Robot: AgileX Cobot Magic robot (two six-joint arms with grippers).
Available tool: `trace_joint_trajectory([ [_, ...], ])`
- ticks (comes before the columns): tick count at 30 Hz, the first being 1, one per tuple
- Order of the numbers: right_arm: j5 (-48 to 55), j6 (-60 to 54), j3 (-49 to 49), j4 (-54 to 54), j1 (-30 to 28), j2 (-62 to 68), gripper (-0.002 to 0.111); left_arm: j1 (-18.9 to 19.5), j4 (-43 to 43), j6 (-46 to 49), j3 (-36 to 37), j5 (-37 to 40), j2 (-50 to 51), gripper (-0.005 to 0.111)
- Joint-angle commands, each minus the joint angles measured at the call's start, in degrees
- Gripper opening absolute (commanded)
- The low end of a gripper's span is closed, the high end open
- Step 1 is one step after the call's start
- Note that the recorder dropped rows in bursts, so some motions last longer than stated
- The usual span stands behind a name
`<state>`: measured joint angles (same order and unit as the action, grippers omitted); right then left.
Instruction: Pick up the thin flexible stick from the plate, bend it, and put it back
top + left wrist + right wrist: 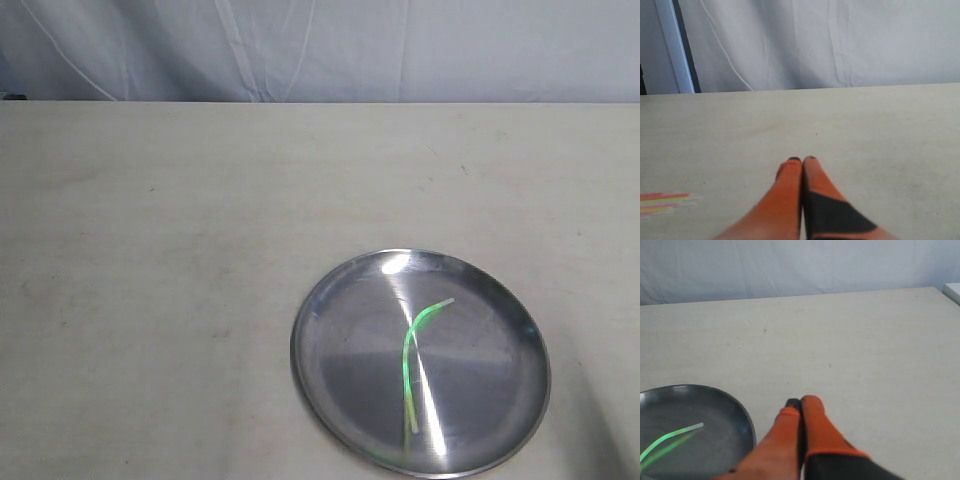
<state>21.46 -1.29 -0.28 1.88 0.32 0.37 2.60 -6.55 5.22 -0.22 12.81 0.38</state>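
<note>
A thin yellow-green stick, bent into a curve with a pale tip, lies inside the round silver plate at the front right of the table. The right wrist view shows the plate's rim and the stick off to one side of my right gripper, which is shut with nothing between its orange fingers and stands beside the plate, apart from it. My left gripper is shut and empty over bare table, with plate and stick out of its view. Neither gripper appears in the exterior view.
A pale cloth backdrop hangs behind the table's far edge. Coloured tape strips lie on the table near the left gripper. A white upright post stands at the back.
</note>
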Motion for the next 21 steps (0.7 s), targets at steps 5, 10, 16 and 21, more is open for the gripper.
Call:
trace_joint_trajectory([
  [5,-0.6,-0.2,0.3,0.1,-0.3,-0.4,-0.001,-2.0,-0.1,-0.2,0.2,-0.8,-0.4,0.0],
  [10,-0.6,-0.2,0.3,0.1,-0.3,-0.4,-0.001,-2.2,0.0,-0.2,0.2,-0.8,-0.4,0.0],
  [16,-0.6,-0.2,0.3,0.1,-0.3,-0.4,-0.001,-2.2,0.0,-0.2,0.2,-0.8,-0.4,0.0],
  [21,-0.6,-0.2,0.3,0.1,-0.3,-0.4,-0.001,-2.2,0.0,-0.2,0.2,-0.8,-0.4,0.0],
])
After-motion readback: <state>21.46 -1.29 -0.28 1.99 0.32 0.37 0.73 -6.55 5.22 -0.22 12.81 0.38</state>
